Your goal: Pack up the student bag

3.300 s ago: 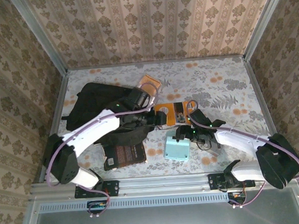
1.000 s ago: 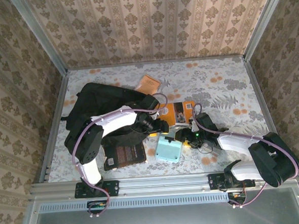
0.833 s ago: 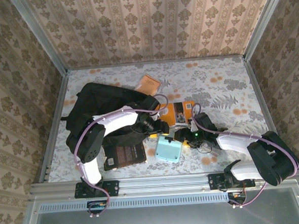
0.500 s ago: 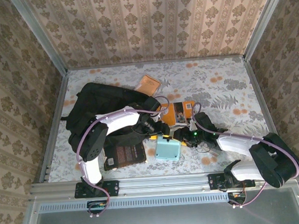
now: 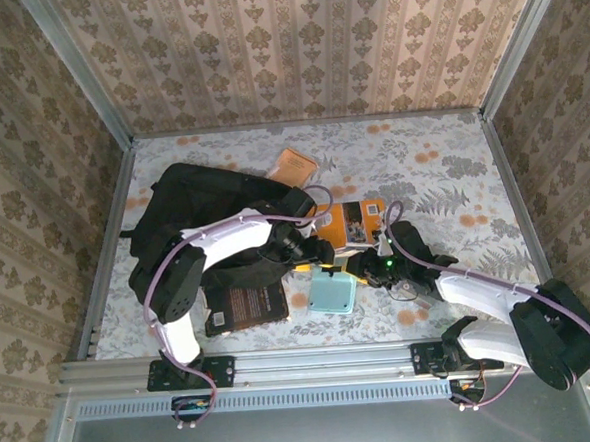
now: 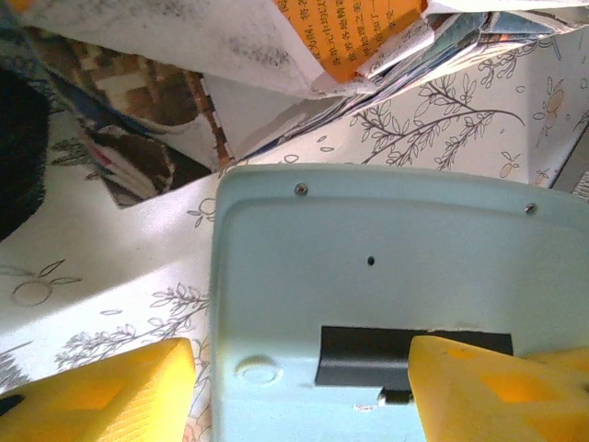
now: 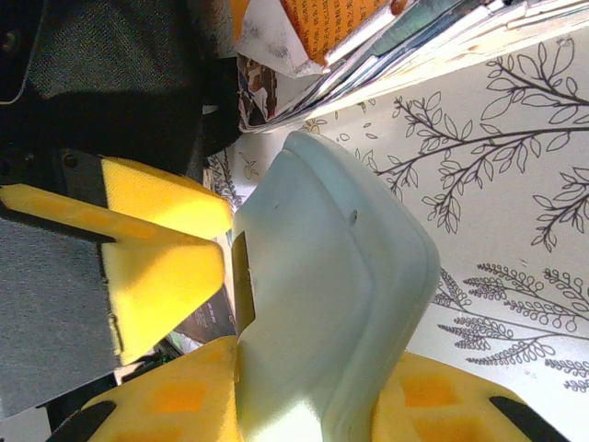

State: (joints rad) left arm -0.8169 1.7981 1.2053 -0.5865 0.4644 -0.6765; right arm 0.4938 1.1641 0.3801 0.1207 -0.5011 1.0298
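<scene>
Two robot arms meet over a pale mint plastic box (image 5: 331, 293) lying on the floral bench (image 5: 442, 172). The right gripper (image 7: 313, 405) has its yellow jaws closed against both faces of the box's right edge. The left gripper (image 6: 299, 378) holds its jaws spread, one finger beside the box and the other over its black slot.

The left wrist view shows two screws and a small hole on the box, with no brand mark. Beyond it lies an orange book (image 6: 354, 37) printed with Chinese characters too small to read.

From above, the black backpack (image 5: 189, 202) lies at the bench's left side, under the left arm. A dark book (image 5: 245, 306) with illegible white lettering lies nearer the arm bases. A small orange booklet (image 5: 294, 165) lies just beyond the backpack.
</scene>
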